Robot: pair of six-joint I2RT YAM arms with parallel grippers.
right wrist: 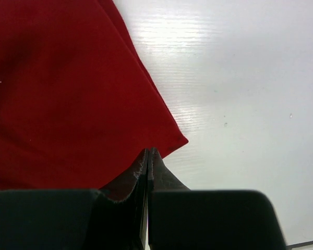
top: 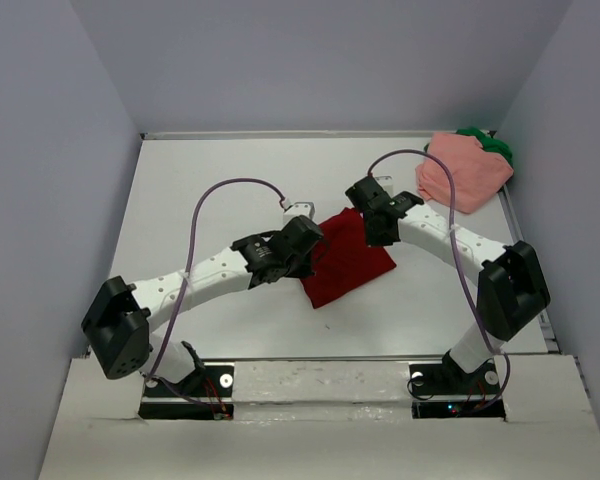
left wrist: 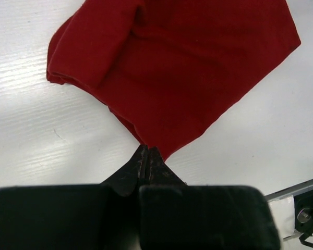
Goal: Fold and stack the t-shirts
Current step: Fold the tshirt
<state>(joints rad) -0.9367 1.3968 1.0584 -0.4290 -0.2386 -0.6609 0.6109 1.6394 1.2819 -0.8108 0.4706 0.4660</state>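
Red shirt (top: 347, 258) lay in the middle of the table (top: 210, 170), folded into a compact, roughly four-sided packet between your two arms. By my reckoning that made one shirt of three folded, or nearly so. The pink shirt (top: 465, 172) and green shirt (top: 492, 146) sat crumpled together at the far right corner, the pink in front with the green showing behind it. Neither was folded and no stack had been started. You had those two folds and all the stacking left.

Your left gripper (left wrist: 147, 151) had its jaws closed, tips at the packet's near corner. Your right gripper (right wrist: 147, 152) was closed too, tips at the cloth's edge beside another corner. I could not tell whether either had nipped any fabric.

The top view alone showed the pink and green pair and most of the packet's outline. The arms hid the fingertips there. The left wrist view showed layered folds and a doubled edge on the packet's left side. The right wrist view showed only one smooth red panel and bare table beyond.
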